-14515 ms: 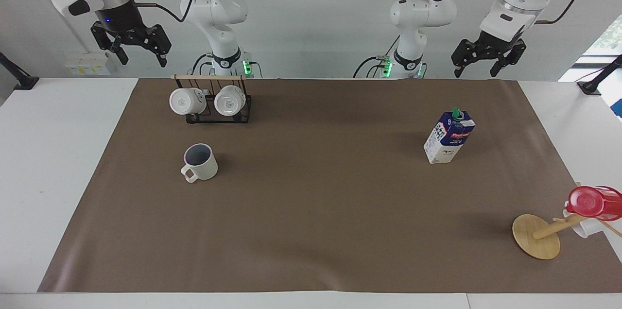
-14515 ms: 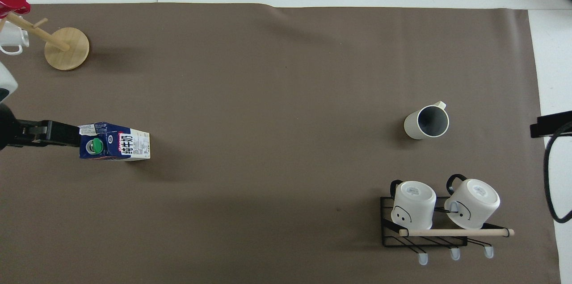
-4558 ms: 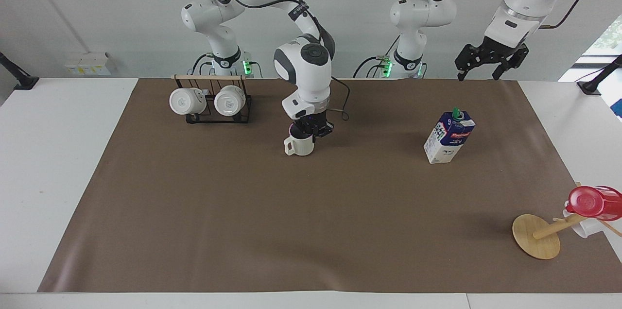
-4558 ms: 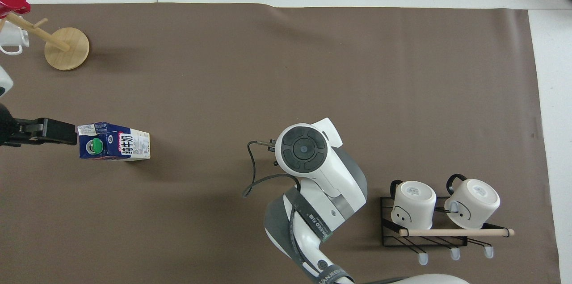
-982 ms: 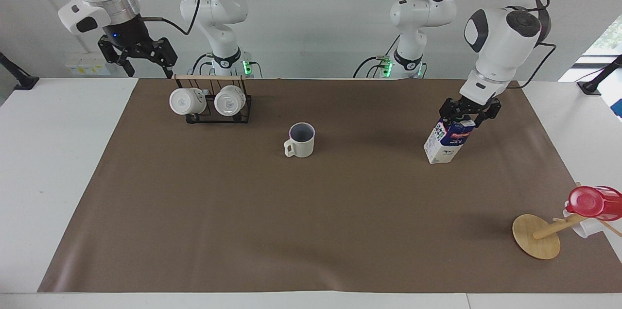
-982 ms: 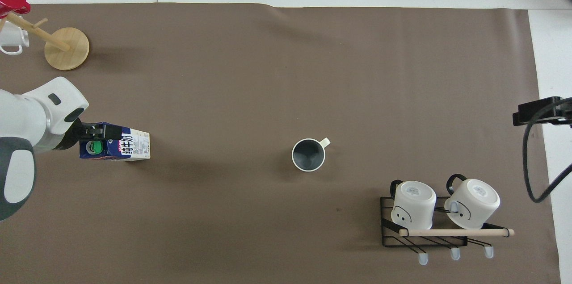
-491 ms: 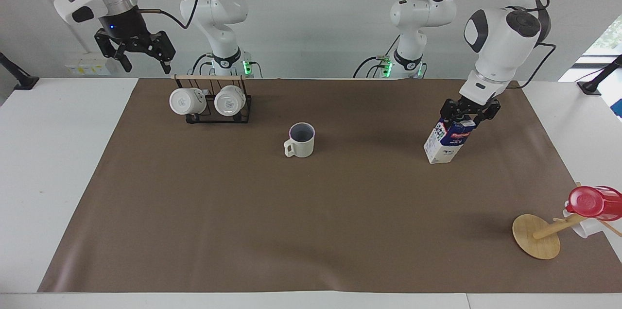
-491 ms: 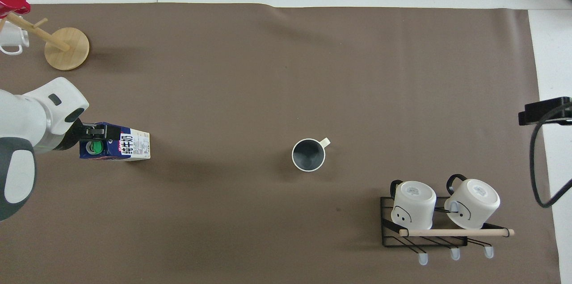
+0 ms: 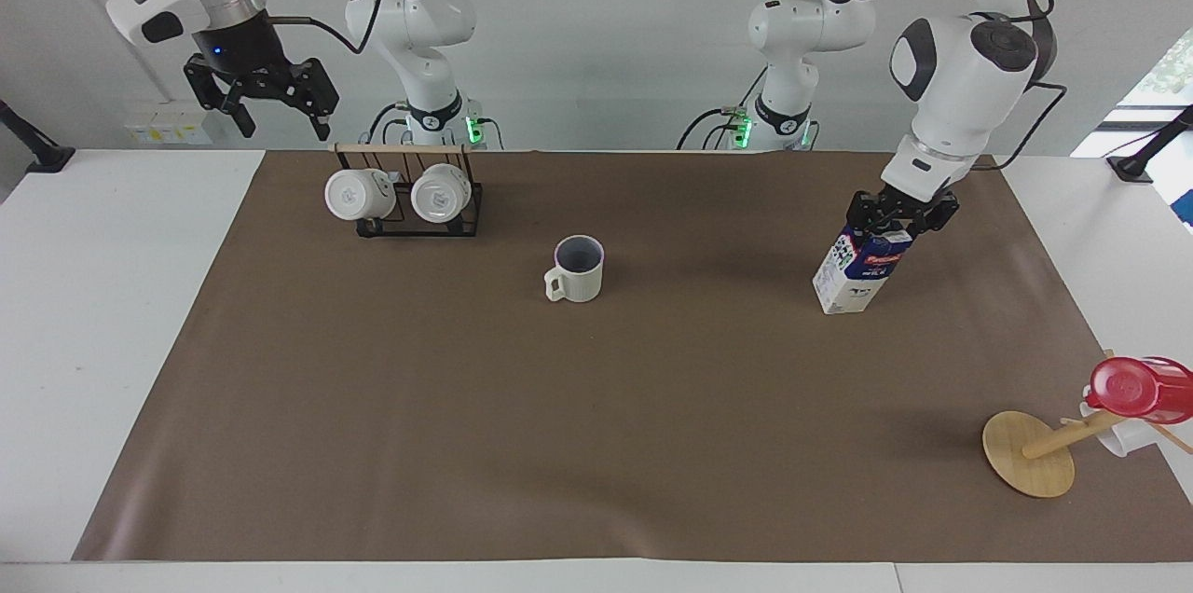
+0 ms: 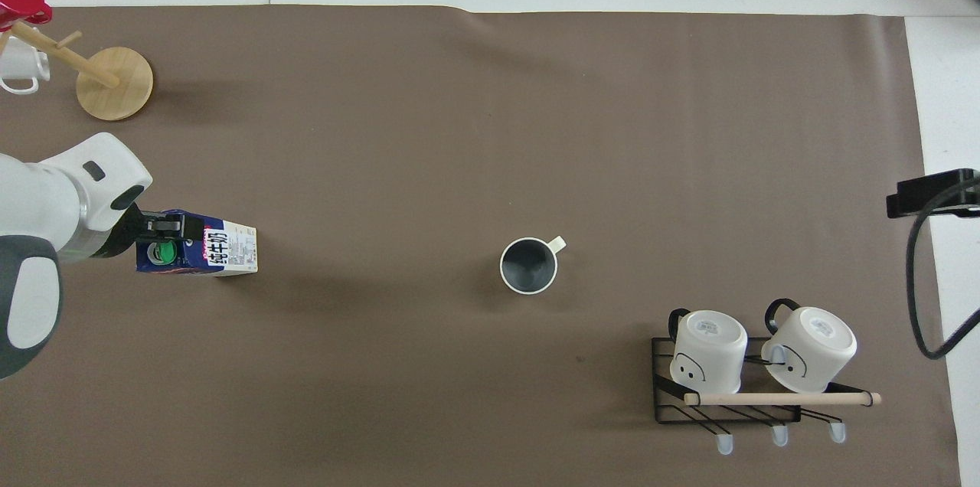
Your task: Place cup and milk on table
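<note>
The cream ribbed cup (image 9: 578, 268) (image 10: 528, 265) stands upright on the brown mat (image 9: 596, 434), about midway between the arms, handle toward the right arm's end. The blue-and-white milk (image 9: 859, 276) (image 10: 222, 250) stands on the mat toward the left arm's end. My left gripper (image 9: 899, 218) (image 10: 157, 240) is down around the carton's top, at the green cap. My right gripper (image 9: 282, 119) hangs open and empty in the air over the white table (image 9: 112, 295), near the mug rack.
A black wire rack (image 9: 405, 197) (image 10: 758, 364) holds two glossy white mugs, nearer to the robots than the cup. An upright wooden mug tree (image 9: 1030, 453) with a red cup (image 9: 1137, 388) stands at the left arm's end of the mat.
The left gripper has come down to the carton's top and the carton has not moved. The right gripper has shifted slightly sideways beside the rack.
</note>
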Controlling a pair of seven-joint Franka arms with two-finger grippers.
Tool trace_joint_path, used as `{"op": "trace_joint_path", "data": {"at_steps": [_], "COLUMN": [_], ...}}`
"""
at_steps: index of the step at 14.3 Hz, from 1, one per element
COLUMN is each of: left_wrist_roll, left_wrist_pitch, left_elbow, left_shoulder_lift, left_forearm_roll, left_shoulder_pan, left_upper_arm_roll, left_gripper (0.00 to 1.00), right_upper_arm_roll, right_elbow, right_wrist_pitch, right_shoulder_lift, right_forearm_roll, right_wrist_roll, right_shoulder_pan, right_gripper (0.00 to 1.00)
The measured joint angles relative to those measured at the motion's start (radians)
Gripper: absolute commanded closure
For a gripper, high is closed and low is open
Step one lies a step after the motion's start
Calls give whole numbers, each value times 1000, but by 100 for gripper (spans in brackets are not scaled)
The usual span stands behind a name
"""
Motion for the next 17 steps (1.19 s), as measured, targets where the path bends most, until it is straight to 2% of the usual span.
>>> {"op": "trace_joint_path", "data": {"at_steps": [6, 12, 17], "left_wrist_roll": [0, -1, -121], "left_wrist_pitch": [0, -5, -63], "left_elbow": [0, 21, 66], "left_shoulder_lift": [0, 0, -7], "left_forearm_roll": [0, 0, -5], "left_shoulder_pan": [0, 0, -27], "left_upper_arm_roll": [0, -1, -30], "left_gripper": [33, 36, 37], "right_upper_arm_roll": [2, 2, 2], "right_elbow": [0, 0, 0], "right_wrist_pitch": [0, 0, 0], "right_shoulder_lift": [-1, -1, -1], "right_forearm_roll": [0, 0, 0], "right_wrist_roll": [0, 0, 0], "right_shoulder_pan": [0, 0, 0], "right_gripper": [0, 0, 0]}}
